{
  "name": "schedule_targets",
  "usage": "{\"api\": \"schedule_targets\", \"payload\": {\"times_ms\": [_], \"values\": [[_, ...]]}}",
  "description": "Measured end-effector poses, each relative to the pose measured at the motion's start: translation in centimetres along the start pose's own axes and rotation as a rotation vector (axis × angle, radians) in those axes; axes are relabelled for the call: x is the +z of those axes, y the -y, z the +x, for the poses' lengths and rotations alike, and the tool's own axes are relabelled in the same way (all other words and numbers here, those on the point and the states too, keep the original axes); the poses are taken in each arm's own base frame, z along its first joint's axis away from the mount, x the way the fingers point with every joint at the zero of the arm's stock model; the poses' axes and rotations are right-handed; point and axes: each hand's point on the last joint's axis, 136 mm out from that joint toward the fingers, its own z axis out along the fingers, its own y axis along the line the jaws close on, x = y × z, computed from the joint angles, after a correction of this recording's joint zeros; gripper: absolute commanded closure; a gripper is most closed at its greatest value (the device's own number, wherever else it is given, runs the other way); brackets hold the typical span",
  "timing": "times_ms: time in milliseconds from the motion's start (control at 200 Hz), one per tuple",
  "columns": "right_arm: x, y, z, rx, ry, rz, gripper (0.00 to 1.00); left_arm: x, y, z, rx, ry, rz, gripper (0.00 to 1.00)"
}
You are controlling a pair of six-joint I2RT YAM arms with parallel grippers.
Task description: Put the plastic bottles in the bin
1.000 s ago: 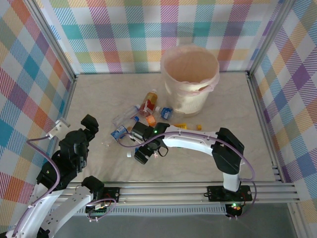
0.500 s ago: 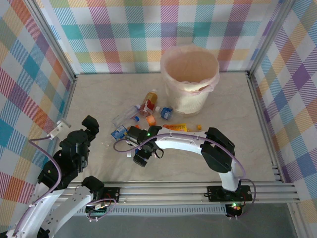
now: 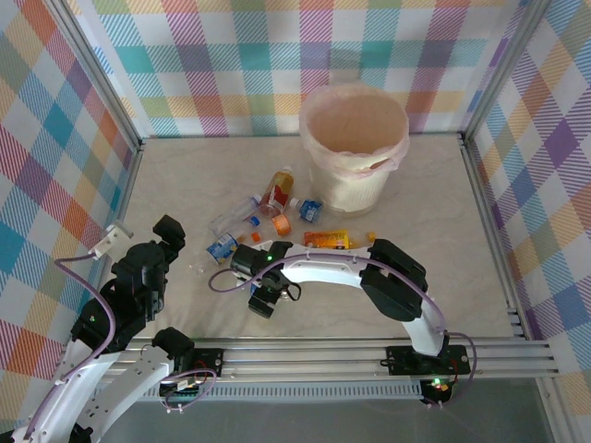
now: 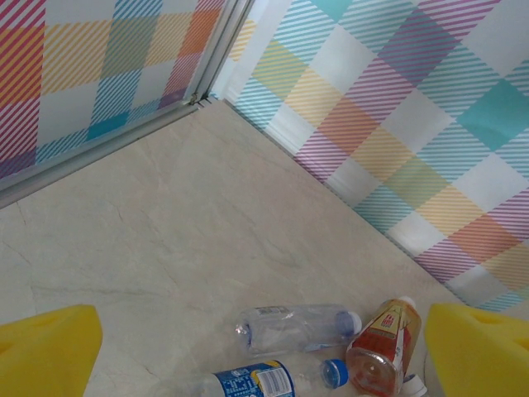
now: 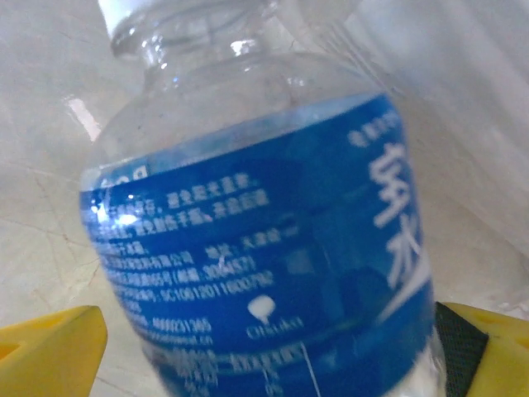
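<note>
Your right pincer (image 5: 264,351) stands spread wide, with its yellow fingers (image 5: 50,343) on either side of the blue-label bottle (image 5: 264,240). The bottle lies between them and takes up nearly the whole gap. You cannot tell from the wrist view whether either finger touches the plastic. From above, that arm reaches low over the bench (image 3: 452,277) to a spot near-left of the bin (image 3: 355,189) and well apart from it.

Your left pincer (image 4: 264,343) is also spread, with nothing between its fingers. It hangs above the bench, farther left of the bin than the right one.

The other bottles you can see lie on the bench outside the bin:
- A clear bottle (image 3: 233,217) lies on its side left of the bin, just beyond the blue-label one.
- A red-label bottle (image 3: 277,192) lies nearer the bin's left side.
- A small crushed blue bottle (image 3: 309,209) sits close to the bin's near-left foot.
- An orange-label bottle (image 3: 328,238) lies flat in front of the bin.

The bin stands upright toward the far wall, with its pinkish liner (image 3: 392,157) folded over the rim.
</note>
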Motion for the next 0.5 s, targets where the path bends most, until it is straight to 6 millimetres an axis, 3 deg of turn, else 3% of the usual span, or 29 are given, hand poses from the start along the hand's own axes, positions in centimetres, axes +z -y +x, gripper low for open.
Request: {"api": "schedule_targets", "payload": {"times_ms": [165,395,500], "values": [[0.55,-0.18,-0.06,-0.006,-0.01,-0.007,0.1,0.0,0.0,0.0,0.0,0.0,0.0,0.0],[0.86,-0.5,0.03,-0.024,-0.02,-0.023,0.32,0.0,-0.06,-0.08,-0.002,0.004,-0.004,0.0],[0.68,-0.56,-0.02,-0.02,-0.017,-0.028,0.37,0.0,-0.07,-0.09,-0.003,0.005,-0.004,0.0]]}}
